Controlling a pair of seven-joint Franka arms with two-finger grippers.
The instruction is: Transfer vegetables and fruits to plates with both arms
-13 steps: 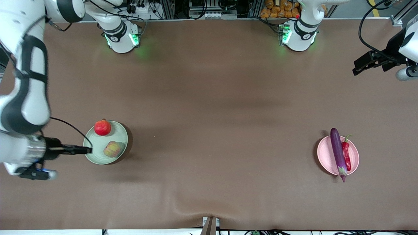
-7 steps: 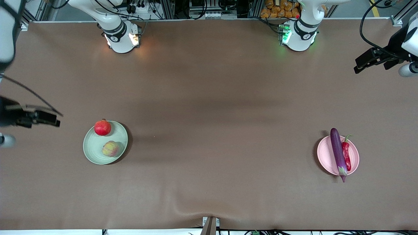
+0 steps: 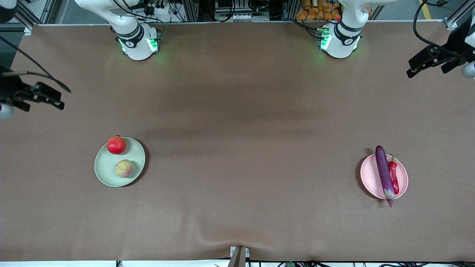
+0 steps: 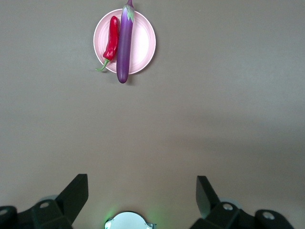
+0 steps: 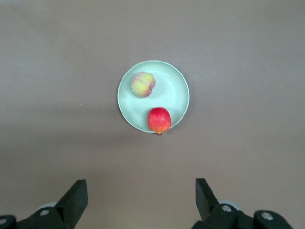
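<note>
Purple eggplant [image 3: 383, 175] hides some pink plate [image 3: 368, 176].

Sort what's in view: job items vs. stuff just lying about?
Job items:
- eggplant and chili, on the pink plate
- pomegranate and peach, on the green plate
- left gripper and right gripper, both open, holding nothing, each raised over its own end of the table

Lying about:
- orange items off the table by the left arm's base
</note>
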